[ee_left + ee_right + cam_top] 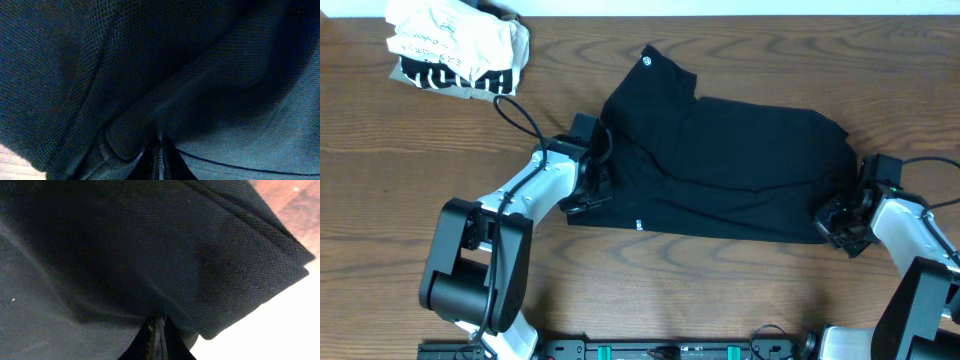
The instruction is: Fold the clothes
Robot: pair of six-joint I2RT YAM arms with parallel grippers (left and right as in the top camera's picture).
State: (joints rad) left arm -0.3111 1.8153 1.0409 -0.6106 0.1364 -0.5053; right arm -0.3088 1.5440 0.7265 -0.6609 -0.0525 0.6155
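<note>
The black shirt [720, 165] lies partly folded across the middle of the wooden table, a tiny white logo [645, 61] at its upper left corner. My left gripper [595, 185] is at the shirt's left edge and is shut on the fabric; the left wrist view [160, 150] shows black mesh cloth pinched between the fingers. My right gripper [840, 215] is at the shirt's lower right corner, shut on the fabric. The right wrist view [160, 327] shows cloth pinched in the jaws, with a folded edge [280, 245] hanging to the right.
A white folded bundle with black lettering [455, 45] lies at the table's far left corner. A black cable [525, 120] loops from the left arm. Bare wood table [410, 150] surrounds the shirt.
</note>
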